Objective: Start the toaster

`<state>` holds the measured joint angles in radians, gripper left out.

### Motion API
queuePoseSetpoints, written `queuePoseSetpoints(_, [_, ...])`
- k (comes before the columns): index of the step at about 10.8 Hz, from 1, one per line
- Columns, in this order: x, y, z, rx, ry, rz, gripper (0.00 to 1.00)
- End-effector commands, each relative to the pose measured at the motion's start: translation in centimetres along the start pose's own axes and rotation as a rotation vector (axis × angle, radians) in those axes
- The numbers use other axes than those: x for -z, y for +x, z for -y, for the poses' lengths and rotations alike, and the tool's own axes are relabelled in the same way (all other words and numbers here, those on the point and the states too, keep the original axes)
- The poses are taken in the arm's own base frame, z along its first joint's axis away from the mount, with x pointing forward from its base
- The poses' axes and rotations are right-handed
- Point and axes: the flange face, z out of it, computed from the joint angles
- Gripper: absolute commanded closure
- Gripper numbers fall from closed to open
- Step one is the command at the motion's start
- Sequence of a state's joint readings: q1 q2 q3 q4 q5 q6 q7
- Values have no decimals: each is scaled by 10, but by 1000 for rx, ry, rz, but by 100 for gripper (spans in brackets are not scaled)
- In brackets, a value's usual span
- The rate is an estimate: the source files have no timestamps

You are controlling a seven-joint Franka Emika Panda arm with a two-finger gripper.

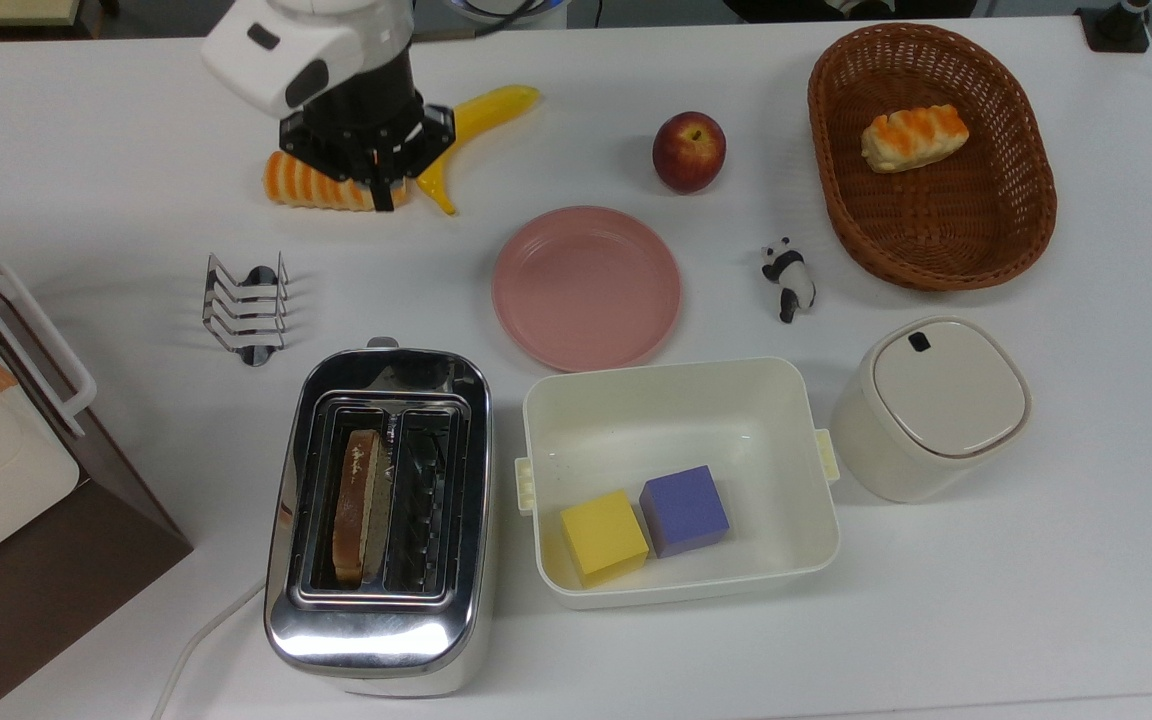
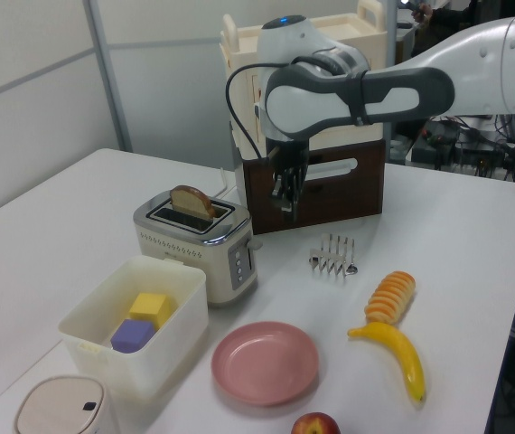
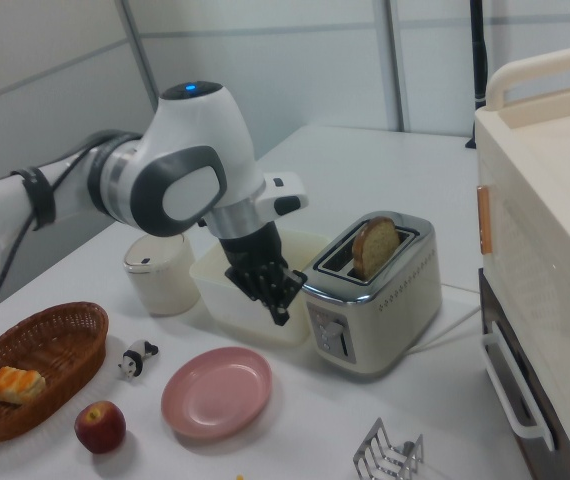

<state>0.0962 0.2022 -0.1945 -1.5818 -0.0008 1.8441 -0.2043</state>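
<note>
Above table's far edge, my gripper – fingers pinched together, empty – ready to press toaster lever; bread slice already loaded

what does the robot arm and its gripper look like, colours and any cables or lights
The arm has glossy white rounded shells with dark grey joint sections between them and a small blue light on top of the bulbous wrist joint. A black cable loops along the wrist in the left view. The gripper is black, with a boxy white block mounted just above it that carries small dark markings.
</note>
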Motion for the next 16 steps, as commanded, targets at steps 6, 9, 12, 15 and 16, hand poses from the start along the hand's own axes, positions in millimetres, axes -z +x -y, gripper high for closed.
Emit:
queuePoseSetpoints(6, [-115,61,-3,-130,-45,-129,100])
queuePoseSetpoints(9, [-142,70,-1,-131,-62,-156,100])
queuePoseSetpoints(12, [-142,68,-4,-120,-64,-149,100])
queuePoseSetpoints(15, [-70,38,-17,-74,-17,-64,100])
queuePoseSetpoints(16, [-38,23,-18,-68,6,-34,100])
